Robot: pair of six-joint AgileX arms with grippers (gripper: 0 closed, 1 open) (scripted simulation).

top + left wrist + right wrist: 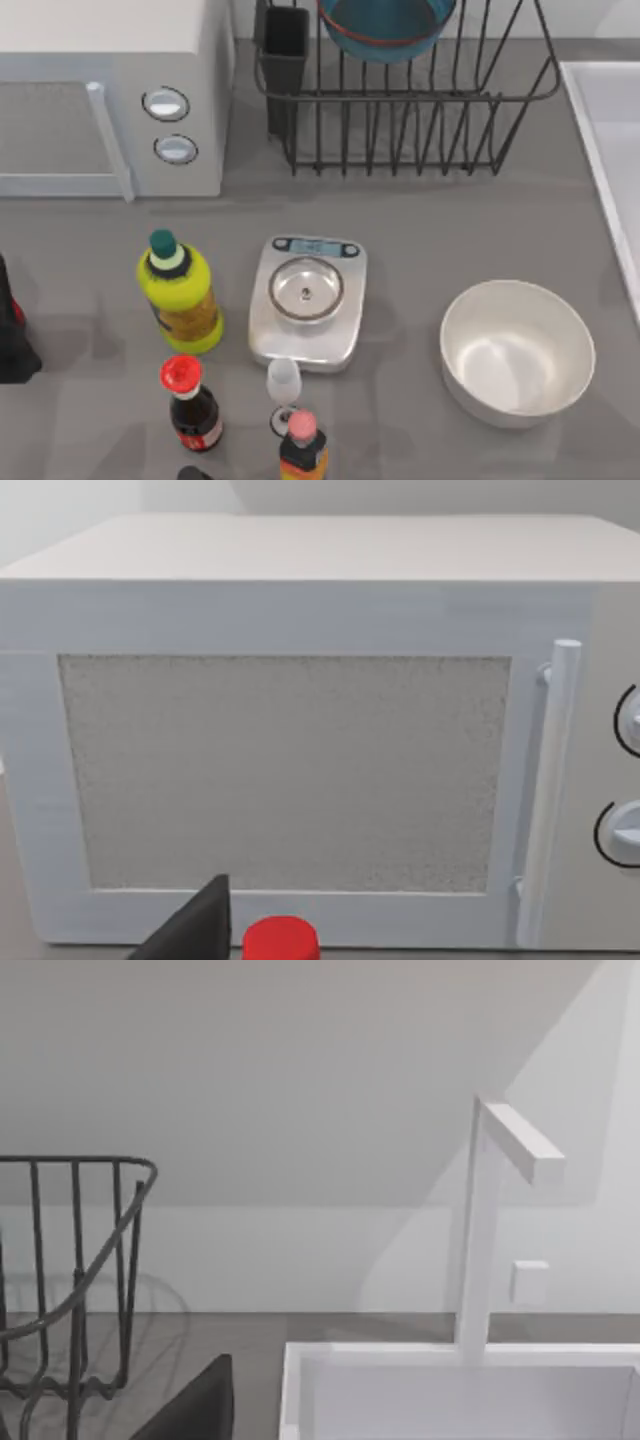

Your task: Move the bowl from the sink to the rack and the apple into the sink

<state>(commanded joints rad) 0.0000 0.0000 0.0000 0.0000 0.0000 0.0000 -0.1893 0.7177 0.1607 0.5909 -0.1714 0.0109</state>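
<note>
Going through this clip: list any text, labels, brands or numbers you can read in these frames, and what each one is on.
No text can be read in these views.
Kitchen scale: its display strip is too blurred to read.
Yellow bottle: label print too small to read.
Dark sauce bottle: label illegible.
Orange bottle: label illegible.
Microwave: two dials, no markings legible.
</note>
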